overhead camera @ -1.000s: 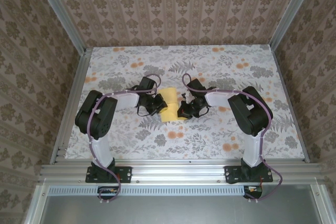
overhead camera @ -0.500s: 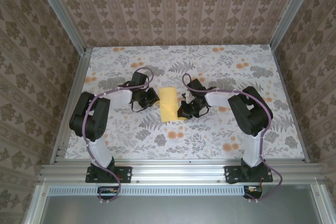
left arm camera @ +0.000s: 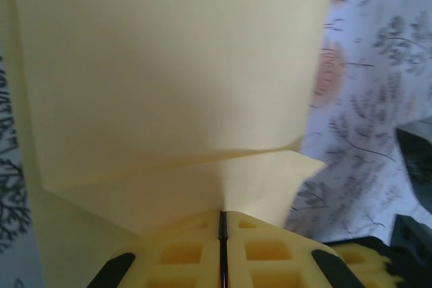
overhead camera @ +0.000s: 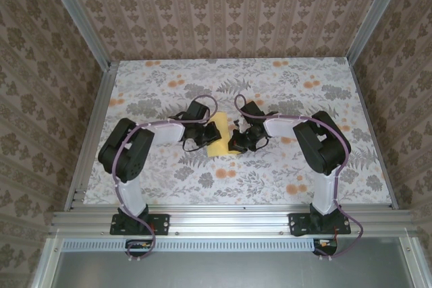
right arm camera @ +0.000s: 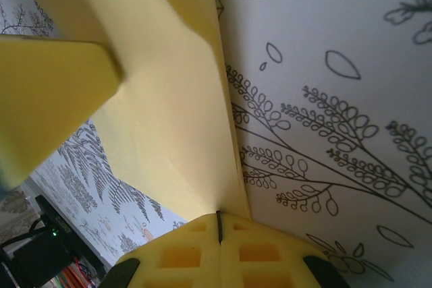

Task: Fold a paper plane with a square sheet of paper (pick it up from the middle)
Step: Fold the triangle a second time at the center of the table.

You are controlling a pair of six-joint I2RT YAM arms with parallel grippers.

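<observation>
Top external, folded yellow paper (overhead camera: 218, 138) on floral table (overhead camera: 304, 166), left gripper (overhead camera: 205, 141) slightly open touching it, right gripper (overhead camera: 235, 143) closed at its edge

Paper (overhead camera: 218, 141): plain pale yellow, unprinted.
Table (overhead camera: 283, 82): white ground, grey leaf-and-fern print, scattered orange flowers.
Walls (overhead camera: 229, 11): beige-brown, striped damask motif.
Arms (overhead camera: 128, 148): black, white lower links; cables (overhead camera: 202, 96) lilac.
</observation>
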